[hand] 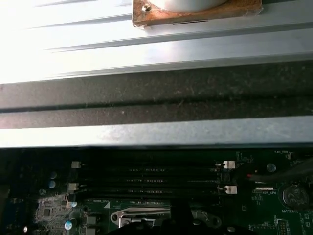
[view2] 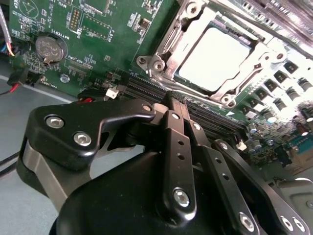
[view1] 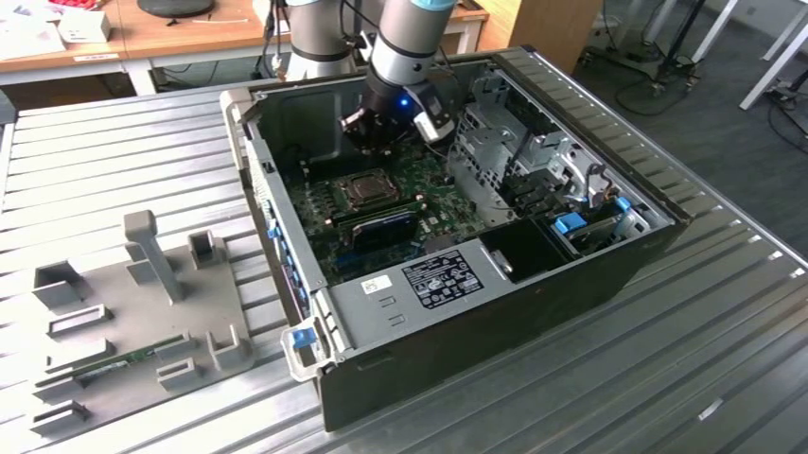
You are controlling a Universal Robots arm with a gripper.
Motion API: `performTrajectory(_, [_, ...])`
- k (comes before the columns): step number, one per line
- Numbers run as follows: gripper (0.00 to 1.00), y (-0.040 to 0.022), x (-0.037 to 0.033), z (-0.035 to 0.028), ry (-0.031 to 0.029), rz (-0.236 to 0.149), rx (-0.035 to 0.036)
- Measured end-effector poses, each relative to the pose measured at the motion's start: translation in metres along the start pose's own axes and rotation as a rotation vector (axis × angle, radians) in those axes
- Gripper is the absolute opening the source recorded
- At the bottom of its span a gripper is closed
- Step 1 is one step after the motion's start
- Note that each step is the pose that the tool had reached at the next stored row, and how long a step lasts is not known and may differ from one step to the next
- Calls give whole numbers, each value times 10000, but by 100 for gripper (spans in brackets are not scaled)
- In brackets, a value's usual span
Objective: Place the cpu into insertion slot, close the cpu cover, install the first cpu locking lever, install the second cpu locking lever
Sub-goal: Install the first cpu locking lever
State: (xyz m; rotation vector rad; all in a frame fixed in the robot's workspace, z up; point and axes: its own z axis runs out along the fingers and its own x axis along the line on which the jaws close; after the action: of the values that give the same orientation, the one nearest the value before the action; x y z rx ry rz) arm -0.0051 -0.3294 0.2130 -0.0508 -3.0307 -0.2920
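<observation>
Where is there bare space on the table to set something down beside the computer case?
The ribbed metal table is bare at the exterior view's left, between the open computer case and the grey fixture plate, and again in front of the case at the exterior view's right. Inside the case it is crowded: the pincer hangs over the green circuit board.

We see a lab or workshop: an opened computer case (view1: pixel 505 236) on a ribbed metal table (view1: pixel 114 161), a grey fixture tray (view1: pixel 139 312) at lower left, wooden desks (view1: pixel 189 33) at upper left, stands at upper right
</observation>
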Motion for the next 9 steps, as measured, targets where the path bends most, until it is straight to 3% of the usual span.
performTrajectory(3, [10,4,2,-22,-11,29,306])
performTrajectory(4, [10,4,3,-22,-16,35,380])
performTrajectory(5, [10,4,2,-22,-19,38,414])
performTrajectory(9, [10,4,4,-22,-95,26,417])
